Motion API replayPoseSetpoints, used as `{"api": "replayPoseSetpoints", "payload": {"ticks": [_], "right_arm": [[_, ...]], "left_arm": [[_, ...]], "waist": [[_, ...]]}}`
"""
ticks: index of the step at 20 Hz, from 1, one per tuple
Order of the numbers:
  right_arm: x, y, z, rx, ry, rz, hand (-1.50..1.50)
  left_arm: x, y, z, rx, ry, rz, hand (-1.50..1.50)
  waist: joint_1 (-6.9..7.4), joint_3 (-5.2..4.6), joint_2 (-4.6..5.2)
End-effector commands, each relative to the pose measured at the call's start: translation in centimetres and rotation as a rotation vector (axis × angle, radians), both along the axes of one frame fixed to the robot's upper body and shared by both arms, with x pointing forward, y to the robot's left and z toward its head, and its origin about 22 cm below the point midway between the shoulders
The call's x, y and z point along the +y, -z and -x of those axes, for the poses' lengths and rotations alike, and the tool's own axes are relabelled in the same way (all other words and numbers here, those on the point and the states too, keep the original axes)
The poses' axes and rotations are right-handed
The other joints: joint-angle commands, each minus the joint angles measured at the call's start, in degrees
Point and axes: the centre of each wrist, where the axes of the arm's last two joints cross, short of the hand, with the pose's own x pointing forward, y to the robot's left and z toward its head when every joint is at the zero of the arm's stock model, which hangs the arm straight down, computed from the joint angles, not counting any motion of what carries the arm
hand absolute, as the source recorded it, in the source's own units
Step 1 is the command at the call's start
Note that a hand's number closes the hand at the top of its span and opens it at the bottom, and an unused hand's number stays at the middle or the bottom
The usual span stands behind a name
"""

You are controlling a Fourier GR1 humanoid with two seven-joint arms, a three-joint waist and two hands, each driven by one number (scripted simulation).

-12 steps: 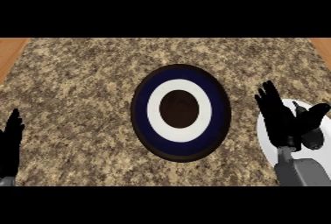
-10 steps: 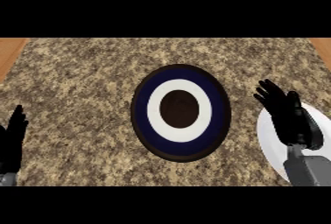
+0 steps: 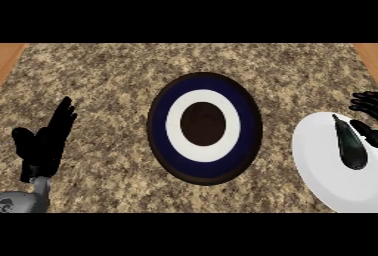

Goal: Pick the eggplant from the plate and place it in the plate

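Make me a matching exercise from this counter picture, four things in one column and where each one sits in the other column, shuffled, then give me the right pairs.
Things:
1. eggplant
2. ringed plate
3. left hand
4. right hand

Places:
A. middle of the counter
B. near the view's left edge, fingers up
C. lying on the white plate
D. at the view's right edge, beside the white plate

Pairs: 1-C, 2-A, 3-B, 4-D
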Motion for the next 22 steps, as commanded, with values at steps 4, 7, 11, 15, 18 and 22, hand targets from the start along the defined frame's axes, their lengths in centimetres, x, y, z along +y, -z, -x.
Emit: {"api": "replayPoseSetpoints", "payload": {"ticks": [4,7,11,15,18,22], "right_arm": [[-8.5,1.9,5.2,0.004,-0.180,0.031,-1.50],[-9.0,2.0,4.7,0.005,-0.242,0.160,-1.50],[-11.6,-0.5,4.6,0.050,-0.284,0.257,-1.50],[-11.4,-0.1,3.7,0.070,-0.321,0.354,-1.50],[-10.8,0.0,2.7,0.113,-0.387,0.371,-1.50],[-9.6,0.5,1.5,0.209,-0.479,0.457,-1.50]], "left_arm": [[-1.2,-0.5,-1.2,-0.001,0.108,0.057,0.00],[-3.0,0.0,-1.7,-0.002,0.112,0.061,0.00],[-2.9,0.0,-2.4,-0.005,0.124,0.054,0.00],[-2.4,1.1,-1.2,0.007,0.129,0.060,0.00],[-3.4,0.7,-2.8,0.016,0.125,0.046,0.00],[-2.0,-0.1,-2.9,0.001,0.129,0.049,0.00]], "waist": [[1.69,0.20,0.00],[2.65,0.23,0.08],[2.95,0.15,-0.02],[3.09,0.04,-0.35],[2.41,-0.01,-0.32],[2.94,-0.01,-0.34]]}}
